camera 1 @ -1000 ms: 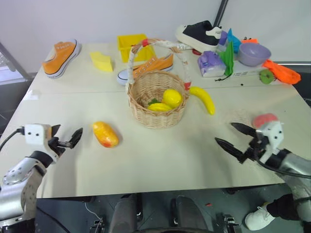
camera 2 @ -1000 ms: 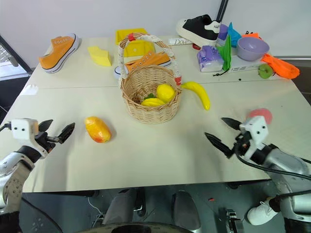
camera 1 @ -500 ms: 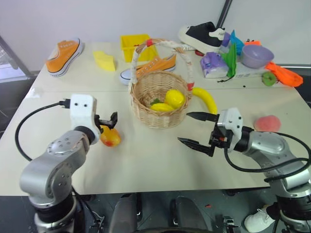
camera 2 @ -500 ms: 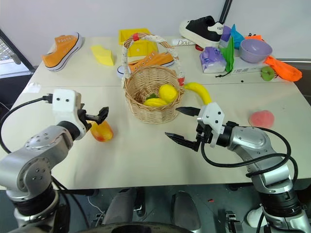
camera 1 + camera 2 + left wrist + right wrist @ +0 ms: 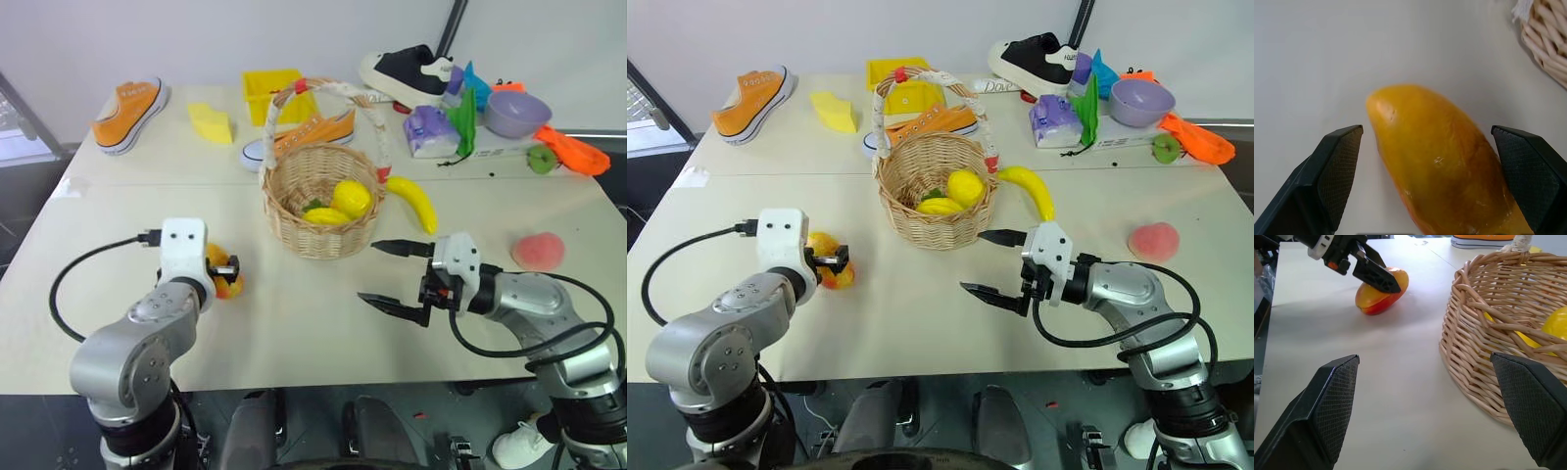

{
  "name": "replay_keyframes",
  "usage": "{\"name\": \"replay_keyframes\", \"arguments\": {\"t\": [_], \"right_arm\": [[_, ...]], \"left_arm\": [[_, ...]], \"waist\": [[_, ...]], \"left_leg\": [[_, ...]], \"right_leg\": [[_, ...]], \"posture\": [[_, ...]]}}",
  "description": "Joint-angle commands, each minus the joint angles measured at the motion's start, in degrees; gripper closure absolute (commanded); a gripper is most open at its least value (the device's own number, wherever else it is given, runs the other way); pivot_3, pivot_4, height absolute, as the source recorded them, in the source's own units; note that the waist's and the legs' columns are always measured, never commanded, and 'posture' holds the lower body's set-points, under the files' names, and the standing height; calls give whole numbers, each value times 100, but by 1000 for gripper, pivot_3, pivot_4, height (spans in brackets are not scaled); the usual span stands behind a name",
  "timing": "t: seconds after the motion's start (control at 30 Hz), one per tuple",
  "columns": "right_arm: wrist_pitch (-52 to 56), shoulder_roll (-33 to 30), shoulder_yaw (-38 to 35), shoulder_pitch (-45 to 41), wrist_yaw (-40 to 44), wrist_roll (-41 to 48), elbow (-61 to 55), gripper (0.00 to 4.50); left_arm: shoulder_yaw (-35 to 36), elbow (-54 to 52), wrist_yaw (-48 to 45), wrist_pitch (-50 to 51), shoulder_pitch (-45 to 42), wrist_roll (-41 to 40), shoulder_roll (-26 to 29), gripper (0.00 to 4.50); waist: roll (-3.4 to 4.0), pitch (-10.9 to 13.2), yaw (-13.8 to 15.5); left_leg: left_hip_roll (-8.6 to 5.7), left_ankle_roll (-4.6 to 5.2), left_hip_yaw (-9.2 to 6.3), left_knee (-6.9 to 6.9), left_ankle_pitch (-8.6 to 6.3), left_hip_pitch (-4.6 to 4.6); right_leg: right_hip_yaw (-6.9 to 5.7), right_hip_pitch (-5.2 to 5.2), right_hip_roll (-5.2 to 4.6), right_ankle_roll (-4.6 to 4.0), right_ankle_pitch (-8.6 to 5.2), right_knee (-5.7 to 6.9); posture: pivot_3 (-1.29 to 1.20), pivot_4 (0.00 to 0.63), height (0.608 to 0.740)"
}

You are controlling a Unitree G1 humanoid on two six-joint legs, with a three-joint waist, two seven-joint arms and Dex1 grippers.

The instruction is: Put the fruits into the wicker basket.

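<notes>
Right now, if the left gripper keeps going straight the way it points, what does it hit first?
The mango. The left gripper is open, with the mango already between its fingers; the wicker basket sits beyond, off to one side.

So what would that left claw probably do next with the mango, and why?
Probably close its fingers. The left gripper is open with the mango lying between its two pads on the table, not yet gripped, and the wicker basket sits close by.

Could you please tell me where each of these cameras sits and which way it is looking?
Head views: forward and down over the table, both arms showing.
Left wrist view: along the left gripper, open around the mango.
Right wrist view: along the open right gripper, toward the wicker basket.
Shared: the mango and the basket show in all views.
</notes>
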Motion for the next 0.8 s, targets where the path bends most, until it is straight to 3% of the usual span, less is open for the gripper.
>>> {"name": "replay_keyframes", "arguments": {"t": [0.03, 0.13, 0.23, 0.33, 0.37, 0.57, 0.7, 0.8], "right_arm": [[-105, 40, -14, 15, 11, 42, -224, 32], [-131, 67, 24, 37, -15, 3, -230, 32], [-131, 96, 52, 22, -59, -7, -251, 0], [-139, 109, 61, 7, -94, -7, -259, 0], [-145, 110, 63, 6, -102, -11, -258, 0], [-126, 135, 102, -64, -158, -18, -245, 0], [-52, 116, 57, -200, -182, 60, -208, 0], [19, 75, -1, -295, -169, 124, -191, 0]], "left_arm": [[68, 82, 235, 50, 46, 110, -63, 0], [159, 200, 246, 50, 51, 70, -225, 0], [237, 231, 265, 50, 71, 138, -249, 885], [272, 241, 245, 50, 67, 135, -198, 2165], [291, 273, 230, 50, 39, 128, -170, 2277], [453, 210, -178, 50, -424, 130, 367, 2291], [734, -62, -1685, -692, -757, -456, 1507, 2291], [1136, -271, -2942, -908, -683, -1270, 2051, 2291]], "waist": [[0, 0, -8], [0, 0, -15], [2, -1, -25], [2, -1, -21], [2, -1, -20], [1, 0, -17], [-3, 2, -8], [0, 0, -18]], "left_leg": [[0, 0, 0, 0, 0, 0], [0, 0, 0, -2, 0, 2], [2, -1, 0, -2, 0, 2], [2, -1, 0, -2, 0, 3], [2, -1, 0, -2, 0, 2], [4, -3, -1, -4, 1, 1], [0, -6, 0, -2, -1, -4], [0, -27, 3, -7, -5, -3]], "right_leg": [[0, 0, 0, 0, 0, -1], [0, 0, 0, -1, 0, -1], [0, 0, 1, -1, -1, -1], [0, 0, 1, -1, 0, -1], [0, 0, 1, -1, 0, -1], [0, -5, 3, -3, -1, 1], [-3, -5, -1, -3, -1, -2], [-2, -6, -7, -4, -1, -8]], "posture": [[0, 150, 733], [0, 150, 733], [0, 150, 733], [0, 150, 733], [0, 150, 733], [0, 150, 733], [0, 150, 733], [0, 150, 733]]}}
